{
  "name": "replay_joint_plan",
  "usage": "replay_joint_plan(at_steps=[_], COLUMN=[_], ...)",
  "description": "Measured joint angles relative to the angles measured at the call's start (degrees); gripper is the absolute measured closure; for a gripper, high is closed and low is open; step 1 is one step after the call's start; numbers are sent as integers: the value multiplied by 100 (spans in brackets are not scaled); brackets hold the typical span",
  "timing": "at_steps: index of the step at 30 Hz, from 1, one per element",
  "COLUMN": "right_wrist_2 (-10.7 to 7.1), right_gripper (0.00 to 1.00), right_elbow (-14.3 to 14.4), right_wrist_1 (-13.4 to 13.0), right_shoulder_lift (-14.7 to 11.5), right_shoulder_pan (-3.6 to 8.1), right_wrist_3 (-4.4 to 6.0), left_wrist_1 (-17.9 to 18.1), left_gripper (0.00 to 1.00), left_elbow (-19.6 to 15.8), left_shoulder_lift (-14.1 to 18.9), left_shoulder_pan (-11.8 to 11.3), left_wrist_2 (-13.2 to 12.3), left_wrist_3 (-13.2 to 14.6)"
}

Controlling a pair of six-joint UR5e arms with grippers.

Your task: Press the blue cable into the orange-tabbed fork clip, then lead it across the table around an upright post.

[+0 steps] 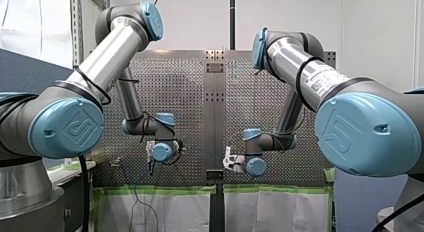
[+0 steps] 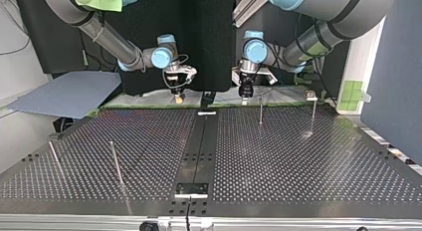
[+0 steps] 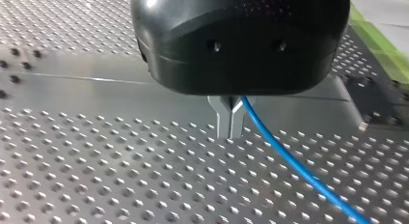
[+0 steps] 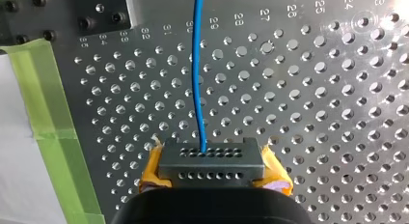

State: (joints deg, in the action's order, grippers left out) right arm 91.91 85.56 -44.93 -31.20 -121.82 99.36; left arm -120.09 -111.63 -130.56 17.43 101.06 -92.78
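The blue cable (image 3: 294, 166) comes out from between the metal fingers of my left gripper (image 3: 230, 122), which is shut on it, and trails off over the perforated table. In the right wrist view the blue cable (image 4: 198, 64) runs straight ahead from a grey block between my right gripper's yellow pads, which are wide apart. In the top view both grippers hang over the table's far edge, my left gripper (image 2: 245, 93) right of the middle and my right gripper (image 2: 177, 97) left of it. A small clip (image 2: 310, 95) stands at the far right; its colour cannot be told.
Thin upright posts stand on the table: two near the far right (image 2: 261, 110) (image 2: 313, 114) and two at the near left (image 2: 116, 164) (image 2: 54, 160). Green tape (image 4: 48, 113) lines the table's edge. A grey-blue sheet (image 2: 69, 94) lies off the far left corner.
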Motion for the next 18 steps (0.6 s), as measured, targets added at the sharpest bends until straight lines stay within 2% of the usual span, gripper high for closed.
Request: replay_joint_plan(at_steps=[4, 10, 18], right_wrist_2=[-2, -7, -71], right_gripper=[100, 100, 100], right_elbow=[-47, -59, -60], right_wrist_1=[186, 394, 684], right_shoulder_lift=[-98, -400, -865], right_shoulder_pan=[-14, -21, -31], right_wrist_3=[-12, -6, 4], left_wrist_1=[-188, -545, -877], left_gripper=[100, 100, 100], left_elbow=[-1, 0, -1], left_shoulder_lift=[215, 582, 1087], left_shoulder_pan=[38, 61, 76], left_wrist_2=[-38, -62, -65], left_wrist_3=[-167, -501, -597])
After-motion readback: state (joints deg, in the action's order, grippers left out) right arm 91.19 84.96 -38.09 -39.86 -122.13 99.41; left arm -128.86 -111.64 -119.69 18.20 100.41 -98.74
